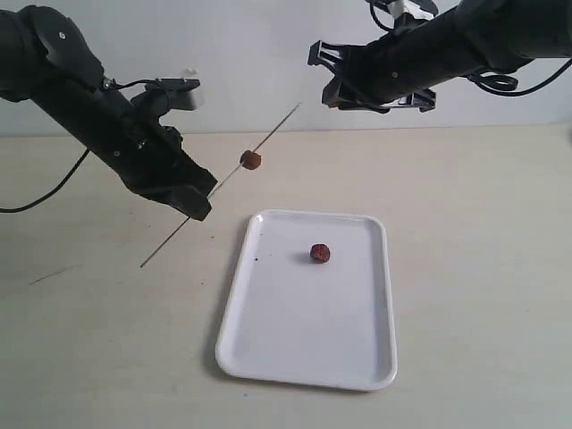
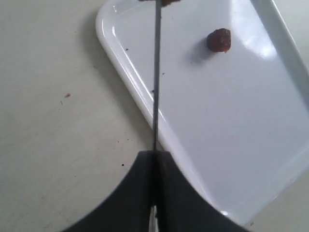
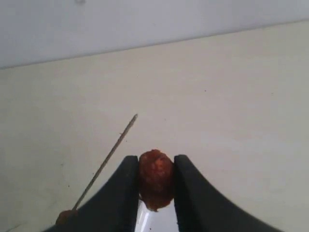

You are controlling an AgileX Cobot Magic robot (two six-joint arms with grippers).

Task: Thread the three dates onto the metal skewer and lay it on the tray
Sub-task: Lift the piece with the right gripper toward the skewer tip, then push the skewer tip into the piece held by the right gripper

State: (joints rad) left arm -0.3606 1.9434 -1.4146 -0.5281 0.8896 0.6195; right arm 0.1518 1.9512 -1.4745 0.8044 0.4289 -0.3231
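The left gripper [image 1: 198,198], at left centre of the exterior view, is pressed together on the metal skewer [image 1: 268,138], which slants up toward the upper middle of the frame with its tip free in the air. One threaded date [image 1: 251,160] sits partway along the rod. The right gripper [image 3: 155,159], in the upper right of that view, pinches a second date [image 3: 155,181] between its fingers, near the skewer's tip but not touching it. A third date [image 1: 320,254] lies on the white tray [image 1: 357,357] at lower centre

The step in hand looks to be spearing the second date. To do it well, line the date's middle up with the tip, push along the rod's own axis and not across it, and hold the left grip firm so the thin rod neither bends nor swivels
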